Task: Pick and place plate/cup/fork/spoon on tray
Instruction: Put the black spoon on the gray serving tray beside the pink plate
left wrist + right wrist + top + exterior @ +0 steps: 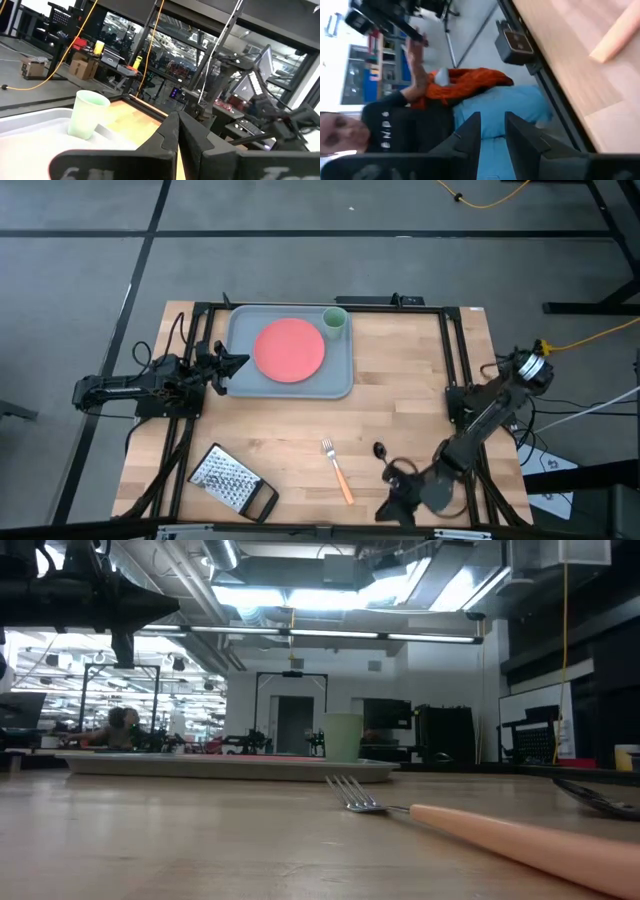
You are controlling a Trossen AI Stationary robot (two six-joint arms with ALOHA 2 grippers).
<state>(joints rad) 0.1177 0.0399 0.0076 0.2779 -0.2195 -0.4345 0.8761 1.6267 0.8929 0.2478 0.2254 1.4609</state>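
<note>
A: Fork [480,822] closest in low view, flat on bare table, spoon [381,450] just beside. Plate [290,348], cup [334,321] on tray [342,385].

B: Right gripper [392,502] slightly parted, empty, near fork's handle end. Left gripper [238,363] clenched at tray edge. Advise pinching mid-handle, square.

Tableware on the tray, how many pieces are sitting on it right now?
2. The plate lies flat around the middle of the tray, and the cup stands upright in its far right corner. The fork and spoon lie on the table, off the tray.
</note>
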